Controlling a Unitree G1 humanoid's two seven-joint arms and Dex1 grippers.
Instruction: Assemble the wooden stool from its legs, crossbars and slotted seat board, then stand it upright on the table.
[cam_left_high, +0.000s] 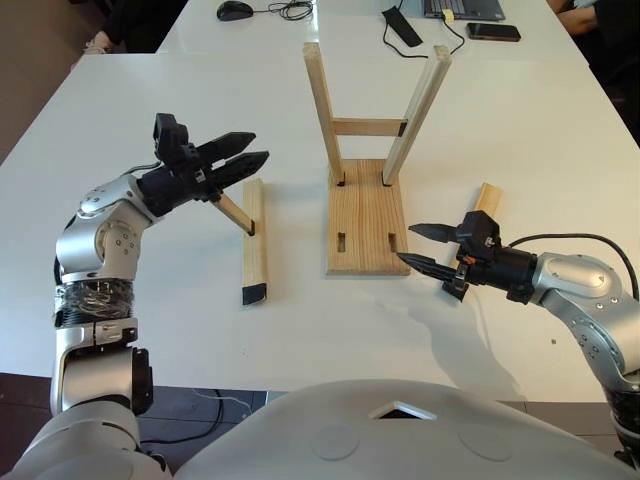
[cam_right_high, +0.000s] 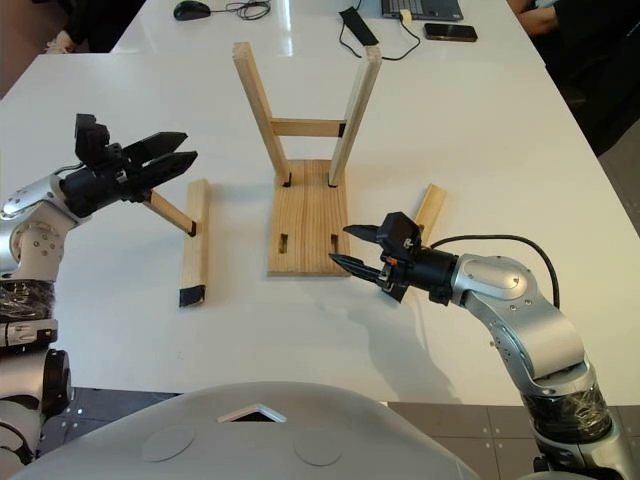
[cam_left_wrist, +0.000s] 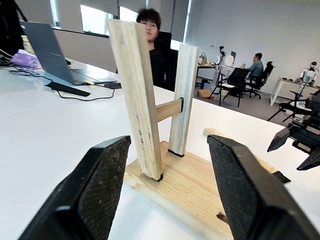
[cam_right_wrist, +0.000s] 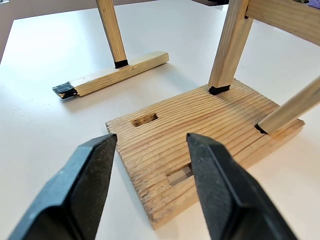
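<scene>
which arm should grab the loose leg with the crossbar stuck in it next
Left. The left gripper, open, is close to the crossbar sticking up from the loose leg on that side. The right gripper is across the seat board, by its near corner.

The seat board (cam_right_wrist: 200, 125) is pale, grainy bare wood, the table (cam_left_high: 120, 120) smooth, faintly glossy white, and the pads (cam_left_wrist: 102, 185) of the left gripper (cam_left_wrist: 170, 142) rough matt black.

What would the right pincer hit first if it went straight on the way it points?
Most likely the seat board: its near corner lies just ahead of the open right pincer. How high the pincer rides is unclear, so it might skim over.
</scene>
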